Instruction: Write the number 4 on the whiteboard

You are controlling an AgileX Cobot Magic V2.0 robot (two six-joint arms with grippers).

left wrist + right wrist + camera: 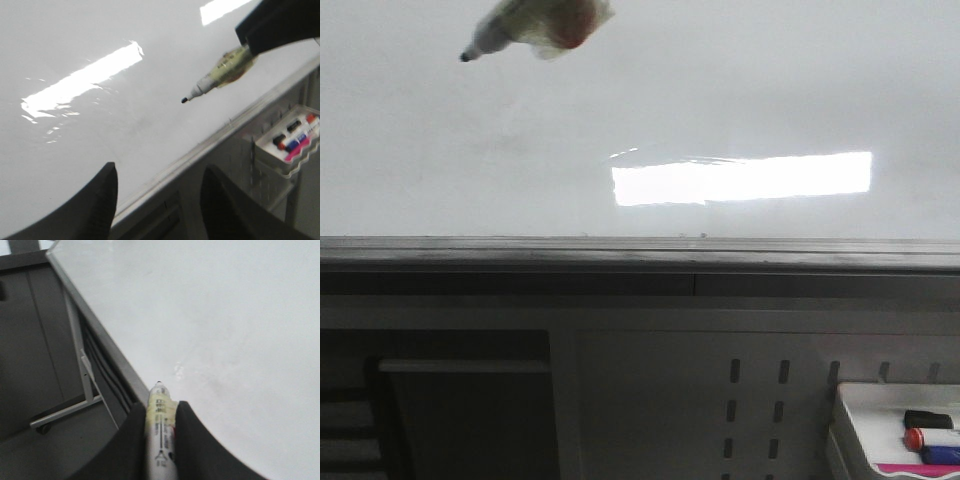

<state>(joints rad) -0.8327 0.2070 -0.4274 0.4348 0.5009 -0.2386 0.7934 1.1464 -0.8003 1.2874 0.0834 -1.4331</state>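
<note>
Right gripper [159, 440] is clamping a white marker [160, 427] by its barrel, both fingers pressing the sides, cap off. Left gripper [157, 200] is hanging half open with nothing between its fingers. Relative to the whiteboard [440, 150], a big, rigid, glossy sheet, the marker is hovering near its upper part, tip seemingly just off the surface; no number 4 is showing yet. Being light, stiff and smooth, the marker is probably needing a firm mid-barrel hold.
</note>
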